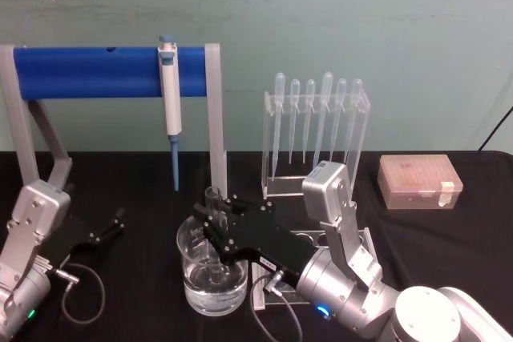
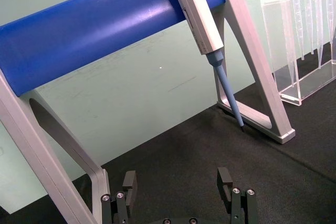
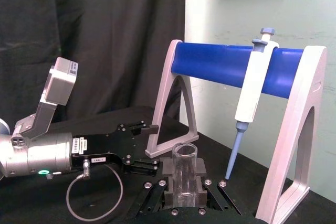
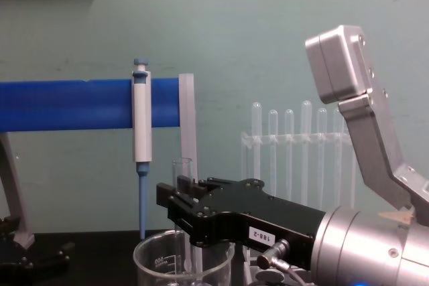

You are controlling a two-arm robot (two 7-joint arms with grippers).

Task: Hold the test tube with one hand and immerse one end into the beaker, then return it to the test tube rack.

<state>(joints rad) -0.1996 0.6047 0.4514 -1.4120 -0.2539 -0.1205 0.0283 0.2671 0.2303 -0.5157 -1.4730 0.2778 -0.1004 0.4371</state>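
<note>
We see the right gripper [image 1: 215,223] in the middle of the black table [image 1: 449,238], on the near side. Its two black fingers are clamped on the test tube [image 1: 213,196], one on each side. The test tube stands straight up. Its open top sticks up above the fingers, and its low end is down inside the beaker [image 1: 192,282]. The beaker sits right under the right gripper and has some water [image 1: 215,294] in the bottom. We cannot tell if the test tube touches the water.

The left gripper [image 1: 108,226] rests low on the left side with its fingers wide apart, holding nothing.

Far behind, a pipettor [image 1: 170,94] hangs on a blue bar [image 1: 88,71]. To the right stands a clear rack [image 1: 276,186] of pipettes [image 1: 326,118].
</note>
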